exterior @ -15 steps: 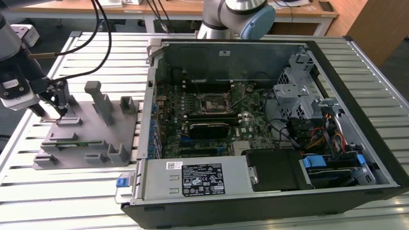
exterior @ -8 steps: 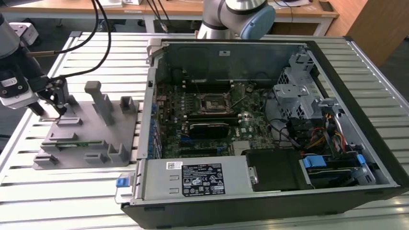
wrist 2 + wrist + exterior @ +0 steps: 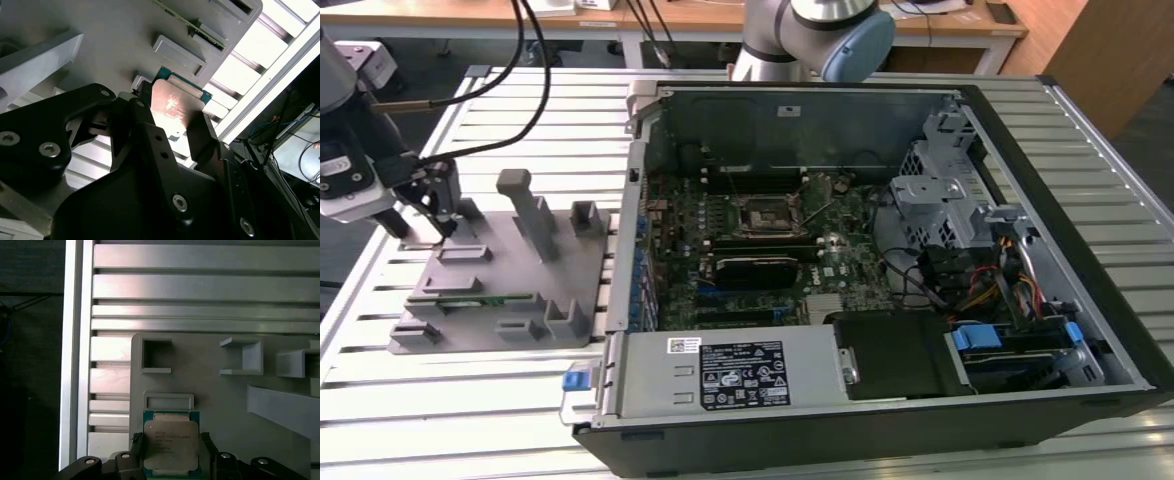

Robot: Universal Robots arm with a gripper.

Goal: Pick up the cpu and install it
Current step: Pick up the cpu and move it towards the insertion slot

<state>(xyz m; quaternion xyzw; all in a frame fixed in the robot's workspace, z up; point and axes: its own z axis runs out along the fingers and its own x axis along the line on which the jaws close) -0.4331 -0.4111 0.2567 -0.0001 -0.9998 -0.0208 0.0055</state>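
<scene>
The gripper point(image 3: 171, 447) has its 2 fingers pinched against the sides of the cpu point(image 3: 170, 435), just over the grey fixture point(image 3: 507, 285). The motherboard socket point(image 3: 765, 215) looks empty, so installing remains.

fixture tray point(image 3: 507, 275) sits on the table point(image 3: 454, 400), exterior view's left of the case point(image 3: 881, 445).

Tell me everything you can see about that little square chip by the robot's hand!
The cpu is a small flat square. It has a silvery metal top plate with faint print, and a thin green board edge shows around it. It is held just over one edge of the grey holder. The hand sits closely around it.
</scene>
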